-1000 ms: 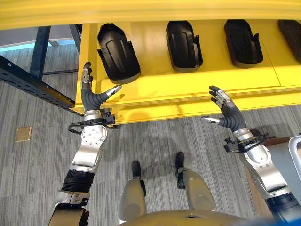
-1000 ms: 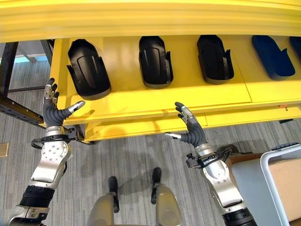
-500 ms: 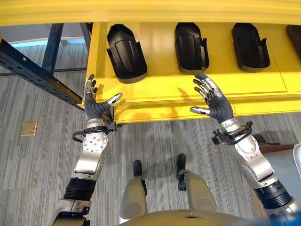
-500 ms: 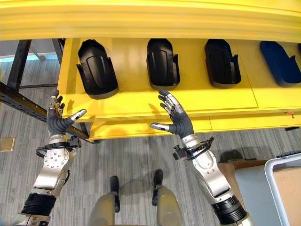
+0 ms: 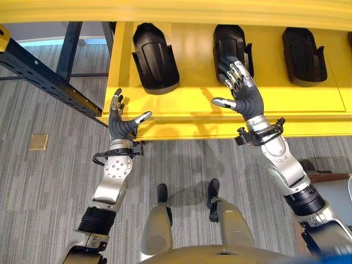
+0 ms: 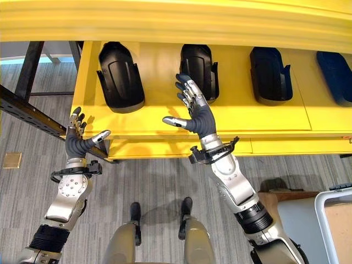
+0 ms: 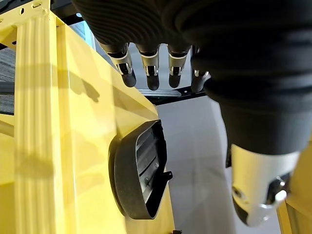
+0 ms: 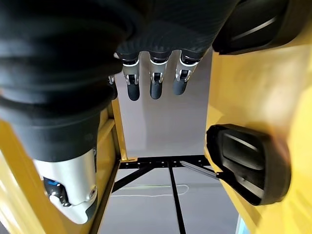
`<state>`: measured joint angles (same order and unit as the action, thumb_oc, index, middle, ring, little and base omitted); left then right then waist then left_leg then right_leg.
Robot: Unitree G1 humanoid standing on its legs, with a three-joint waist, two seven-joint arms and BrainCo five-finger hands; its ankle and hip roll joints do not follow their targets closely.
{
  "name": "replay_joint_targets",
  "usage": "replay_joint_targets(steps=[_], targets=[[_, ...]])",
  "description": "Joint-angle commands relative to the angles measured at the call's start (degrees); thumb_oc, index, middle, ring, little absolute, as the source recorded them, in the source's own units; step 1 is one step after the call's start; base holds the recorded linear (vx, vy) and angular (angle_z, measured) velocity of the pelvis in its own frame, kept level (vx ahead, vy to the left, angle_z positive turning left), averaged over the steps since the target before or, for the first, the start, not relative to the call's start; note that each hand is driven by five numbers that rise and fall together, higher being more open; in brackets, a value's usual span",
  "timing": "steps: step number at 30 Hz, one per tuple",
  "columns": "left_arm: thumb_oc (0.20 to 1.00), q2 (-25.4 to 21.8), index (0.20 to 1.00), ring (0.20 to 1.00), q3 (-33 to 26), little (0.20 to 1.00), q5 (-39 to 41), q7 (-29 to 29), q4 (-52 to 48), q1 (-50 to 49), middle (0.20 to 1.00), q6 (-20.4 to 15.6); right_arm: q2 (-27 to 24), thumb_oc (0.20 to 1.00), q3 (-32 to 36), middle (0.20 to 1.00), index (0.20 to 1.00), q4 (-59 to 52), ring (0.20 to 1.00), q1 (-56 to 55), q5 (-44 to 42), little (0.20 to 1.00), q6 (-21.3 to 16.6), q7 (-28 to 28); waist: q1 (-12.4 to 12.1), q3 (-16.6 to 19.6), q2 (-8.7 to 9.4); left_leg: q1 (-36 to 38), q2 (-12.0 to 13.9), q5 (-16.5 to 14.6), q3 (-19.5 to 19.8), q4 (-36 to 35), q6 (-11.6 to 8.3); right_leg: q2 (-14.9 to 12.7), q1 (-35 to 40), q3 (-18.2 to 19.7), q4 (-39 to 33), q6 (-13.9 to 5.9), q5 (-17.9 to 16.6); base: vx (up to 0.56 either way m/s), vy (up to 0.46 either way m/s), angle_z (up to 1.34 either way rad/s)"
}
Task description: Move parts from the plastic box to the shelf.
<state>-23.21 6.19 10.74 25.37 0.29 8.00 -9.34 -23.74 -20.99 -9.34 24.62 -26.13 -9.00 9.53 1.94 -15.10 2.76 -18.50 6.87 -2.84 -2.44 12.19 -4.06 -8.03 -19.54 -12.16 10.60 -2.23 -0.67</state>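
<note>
Three black moulded parts lie in a row on the yellow shelf, with a blue part further right. My right hand is open and holds nothing. It is raised over the shelf's front, just before the middle black part, which also appears past its fingers as the black part. My left hand is open and holds nothing, at the shelf's left front corner. Beyond its fingers lies the leftmost black part.
A pale plastic box shows its rim at the lower right, on the floor side. A dark rack beam runs diagonally left of the shelf. A brass plate is set in the grey carpet. An upper yellow shelf board overhangs.
The camera has shifted. My right hand has risen from below the shelf's front edge, up and to the left over the shelf. The left hand stays by the corner.
</note>
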Motion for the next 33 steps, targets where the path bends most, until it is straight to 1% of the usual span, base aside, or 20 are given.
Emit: replay_joint_targets(steps=[1, 10, 13, 22, 26, 27, 28, 29, 33], targets=[[1.000, -2.5, 1.000, 1.000, 0.2, 1.000, 1.2, 0.8, -2.4, 1.6, 1.000, -2.7, 2.1, 1.000, 0.0, 1.000, 1.000, -2.4, 1.000, 2.8, 0.2, 1.000, -3.0, 1.8, -0.3, 0.2, 0.94, -0.1, 0.8, -4.4, 0.8, 4.6, 0.60, -3.7, 2.9, 1.9, 1.2, -5.49, 2.6, 0.00, 0.000, 0.00], [1.000, -2.9, 1.000, 1.000, 1.5, 1.000, 1.3, 0.9, -1.7, 2.9, 1.000, -2.4, 2.9, 1.000, -1.4, 1.000, 1.000, -0.2, 1.000, 7.2, 0.6, 1.000, -2.2, 3.6, -0.9, -0.4, 0.88, -0.6, 0.7, -4.4, 1.0, 5.0, 0.75, -3.7, 2.6, 1.8, 1.6, -5.37, 2.8, 0.00, 0.000, 0.00], [1.000, -2.9, 1.000, 1.000, 2.2, 1.000, 1.1, 1.4, -0.8, 4.0, 1.000, -2.0, 3.6, 1.000, -2.4, 1.000, 1.000, 1.5, 1.000, 9.3, -1.9, 1.000, -2.2, 3.9, -1.0, -0.5, 0.93, -0.8, 0.7, -4.4, 1.0, 5.1, 0.76, -3.7, 2.5, 1.7, 1.8, -5.28, 2.9, 0.00, 0.000, 0.00], [1.000, -2.9, 1.000, 1.000, 3.6, 1.000, 2.7, 1.4, 0.0, 5.2, 1.000, -2.1, 4.8, 1.000, -4.1, 1.000, 1.000, 6.4, 1.000, 14.1, -5.4, 1.000, -1.6, 4.8, -1.6, -0.9, 0.90, -1.6, 0.5, -4.3, 1.4, 5.6, 0.79, -3.8, 2.0, 1.5, 2.1, -5.18, 2.9, 0.01, -0.001, 0.03], [1.000, -3.5, 1.000, 1.000, 5.1, 1.000, 3.9, -0.2, -0.5, 5.1, 1.000, -2.3, 5.6, 1.000, -5.6, 1.000, 1.000, 12.0, 1.000, 19.4, -6.3, 1.000, -0.7, 5.7, -2.5, -1.4, 0.81, -2.1, 0.1, -4.1, 1.9, 5.8, 0.93, -4.0, 1.7, 1.2, 2.7, -5.00, 3.0, 0.01, 0.001, 0.06], [1.000, -3.7, 1.000, 1.000, 5.3, 1.000, 4.0, -0.4, -0.5, 4.9, 1.000, -2.3, 5.6, 1.000, -5.7, 1.000, 1.000, 13.2, 1.000, 20.1, -5.1, 1.000, -0.2, 6.2, -2.7, -1.6, 0.75, -2.2, 0.1, -4.2, 2.0, 5.9, 0.96, -4.0, 1.6, 1.1, 2.8, -4.95, 3.1, 0.00, 0.004, 0.17], [1.000, -4.1, 1.000, 1.000, 5.3, 1.000, 4.2, -0.4, -0.7, 4.7, 1.000, -2.6, 5.2, 1.000, -5.9, 1.000, 1.000, 14.9, 1.000, 21.4, -1.2, 1.000, 0.4, 7.4, -2.9, -1.8, 0.62, -2.4, 0.0, -4.1, 2.1, 6.0, 1.04, -4.1, 1.4, 1.1, 3.0, -4.89, 3.1, 0.00, 0.000, 0.21], [1.000, -4.2, 1.000, 1.000, 5.3, 1.000, 4.4, -0.4, -0.9, 4.7, 1.000, -2.7, 5.4, 1.000, -6.0, 1.000, 1.000, 15.8, 1.000, 21.9, -1.0, 1.000, 0.6, 7.6, -3.0, -2.0, 0.50, -2.4, 0.0, -4.4, 2.1, 6.3, 1.01, -4.0, 1.4, 1.2, 3.3, -4.89, 3.3, -0.01, 0.006, 0.15], [1.000, -4.7, 1.000, 1.000, 6.2, 1.000, 4.7, -1.5, -1.7, 4.4, 1.000, -2.7, 7.4, 1.000, -6.4, 1.000, 1.000, 21.5, 1.000, 24.6, -4.0, 1.000, 0.7, 7.8, -3.8, -2.7, 0.25, -3.0, 0.0, -4.1, 2.3, 6.4, 1.10, -4.2, 0.8, 1.2, 3.7, -4.76, 3.3, 0.00, 0.000, 0.02]])
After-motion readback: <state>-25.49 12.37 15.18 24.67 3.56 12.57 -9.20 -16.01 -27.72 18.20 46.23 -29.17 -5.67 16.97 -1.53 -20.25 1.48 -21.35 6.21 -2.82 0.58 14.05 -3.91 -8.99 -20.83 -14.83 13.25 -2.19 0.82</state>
